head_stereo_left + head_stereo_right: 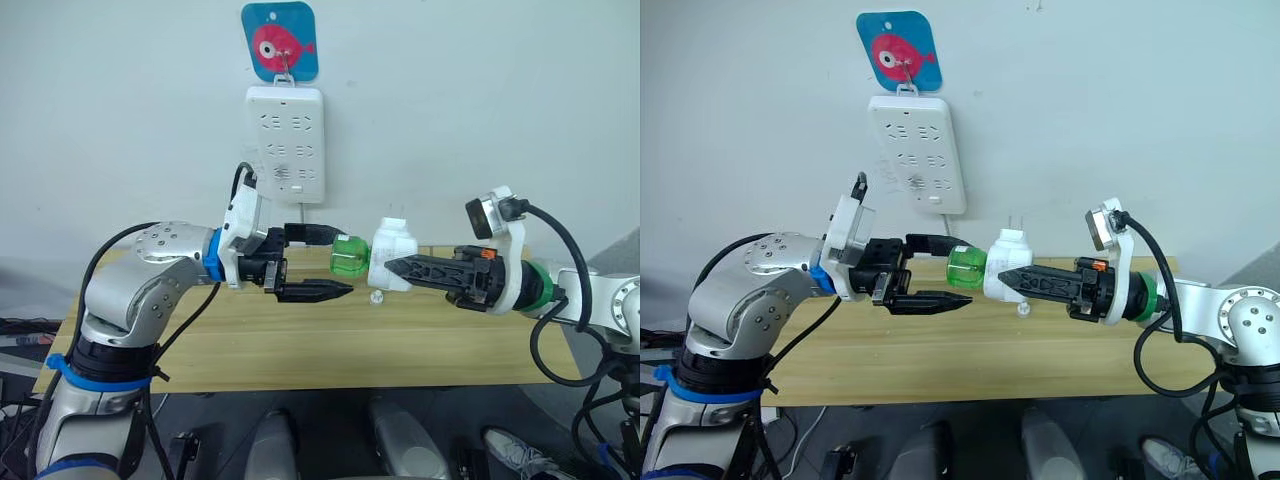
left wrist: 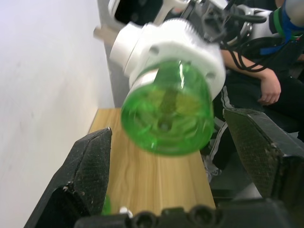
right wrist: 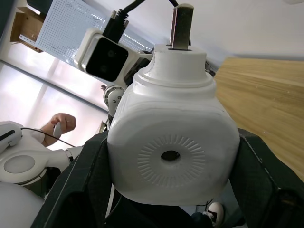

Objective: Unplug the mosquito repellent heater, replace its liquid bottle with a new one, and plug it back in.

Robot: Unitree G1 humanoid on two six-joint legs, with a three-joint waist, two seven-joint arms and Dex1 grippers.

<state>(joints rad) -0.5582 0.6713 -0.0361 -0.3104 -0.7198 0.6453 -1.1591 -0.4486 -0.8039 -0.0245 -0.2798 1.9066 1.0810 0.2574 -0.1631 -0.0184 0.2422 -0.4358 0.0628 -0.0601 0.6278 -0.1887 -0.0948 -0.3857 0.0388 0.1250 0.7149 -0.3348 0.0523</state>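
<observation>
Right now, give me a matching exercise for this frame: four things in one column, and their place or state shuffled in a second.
Things:
1. mosquito repellent heater
2. green bottle
3. power strip
4. left end effector

Places or states:
A. hanging on the wall
B. open, fingers either side of the bottle
C. unplugged, held by the right end effector
D. attached to the heater, facing the left arm

Pairs: 1-C, 2-D, 3-A, 4-B
</observation>
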